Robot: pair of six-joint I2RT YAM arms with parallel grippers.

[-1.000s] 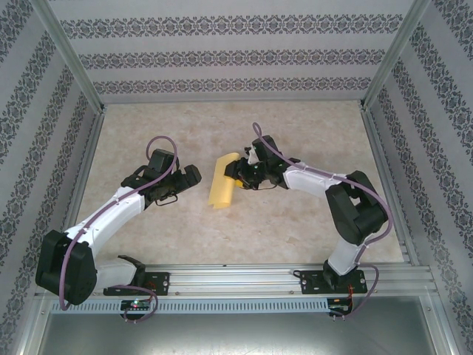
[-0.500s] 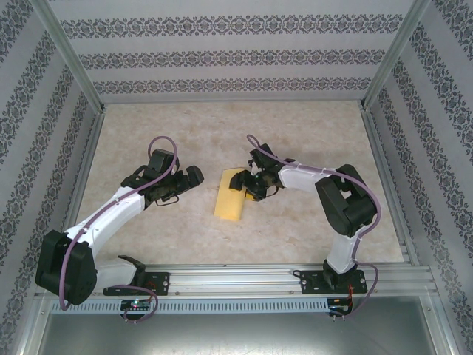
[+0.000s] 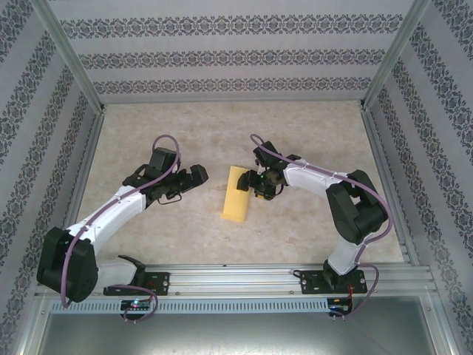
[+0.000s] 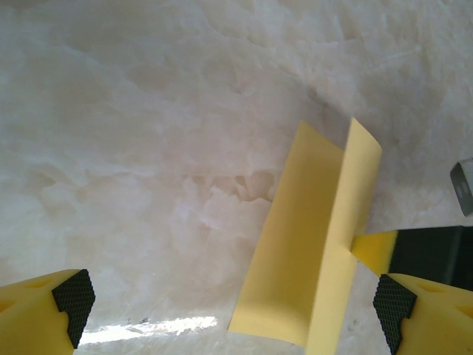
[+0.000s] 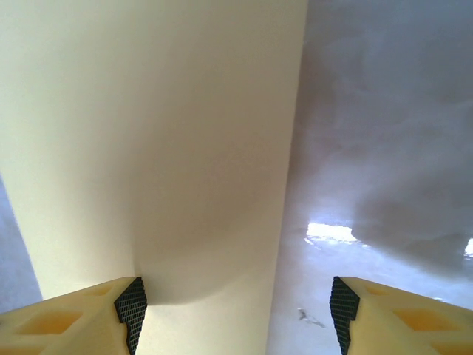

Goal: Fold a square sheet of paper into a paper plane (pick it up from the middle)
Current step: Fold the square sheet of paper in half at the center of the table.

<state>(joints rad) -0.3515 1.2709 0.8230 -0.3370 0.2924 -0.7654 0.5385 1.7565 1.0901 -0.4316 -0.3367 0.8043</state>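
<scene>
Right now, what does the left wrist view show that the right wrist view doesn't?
Left wrist view: the yellow paper in its folded shape, one flap lifted, a right gripper finger at its edge. Right wrist view: the paper's surface close up, under the open right gripper. Both: the paper lying on the pale table.

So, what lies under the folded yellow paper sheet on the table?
The folded yellow paper sheet rests on the beige marbled table top. The patch directly below is covered, so anything there is hidden.
</scene>
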